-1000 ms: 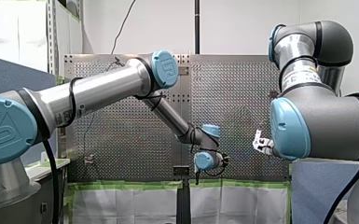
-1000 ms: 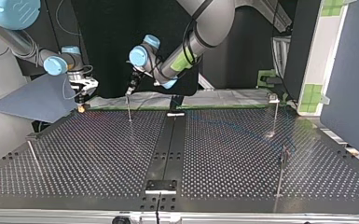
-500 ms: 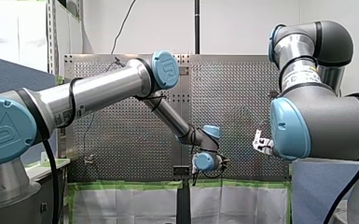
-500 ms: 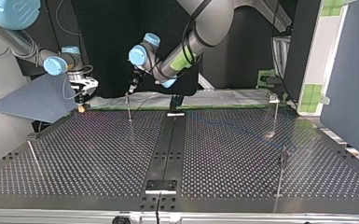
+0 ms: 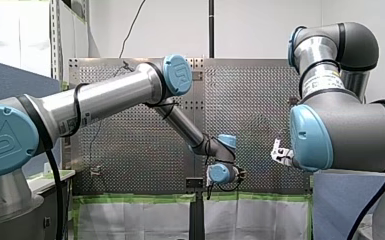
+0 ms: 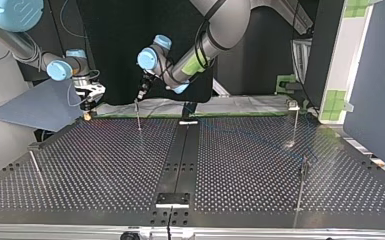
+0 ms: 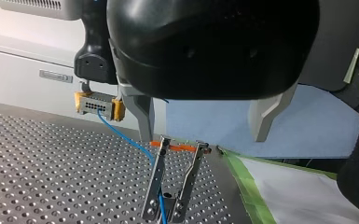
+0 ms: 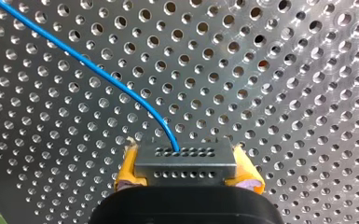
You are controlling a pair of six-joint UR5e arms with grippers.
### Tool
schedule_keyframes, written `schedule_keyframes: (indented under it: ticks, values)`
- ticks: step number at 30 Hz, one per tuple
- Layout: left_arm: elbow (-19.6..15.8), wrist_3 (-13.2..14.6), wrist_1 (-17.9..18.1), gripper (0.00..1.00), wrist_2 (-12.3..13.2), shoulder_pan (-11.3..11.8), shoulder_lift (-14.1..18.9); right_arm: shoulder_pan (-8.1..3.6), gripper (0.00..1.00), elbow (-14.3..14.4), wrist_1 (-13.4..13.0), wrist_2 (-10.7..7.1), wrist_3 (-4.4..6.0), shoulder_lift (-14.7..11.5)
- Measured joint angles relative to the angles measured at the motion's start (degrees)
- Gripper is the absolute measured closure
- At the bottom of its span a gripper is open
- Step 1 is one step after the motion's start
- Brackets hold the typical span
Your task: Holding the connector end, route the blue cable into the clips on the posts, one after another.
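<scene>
Over the perforated metal counter point(image 6: 105, 165), my left pincer point(image 7: 202, 136) hangs released above the forked metal clip point(image 7: 172, 182), seemingly to guide, while my right pincer point(image 8: 187, 176), just beyond it, grasps the grey rectangular connector point(image 8: 186, 161) so the thin blue cable point(image 8: 98, 74) feeds into that fork.

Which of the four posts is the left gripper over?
The far-edge post just left of the centre strip in the top view: my left gripper hangs right above it. The others, at left, far right and near right, stand well away.
</scene>
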Motion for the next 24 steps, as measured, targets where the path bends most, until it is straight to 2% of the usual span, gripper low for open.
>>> schedule_keyframes:
  ticks: [15, 20, 24]
  values:
    - [0.00, -1.55, -0.21, 0.00, -0.06, -0.03, 0.04, 0.00, 1.00, 0.01, 0.08, -0.15, 0.01, 0.00]
    - [-0.62, -0.60, -2.13, 0.00, -1.71, -0.39, 0.53, 0.00, 1.00, 0.01, 0.02, -0.15, 0.06, 0.00]
    - [-2.43, 0.37, -1.50, 0.00, -2.40, -0.90, 2.24, -0.01, 1.00, -0.01, 0.05, -0.21, 0.08, 0.00]
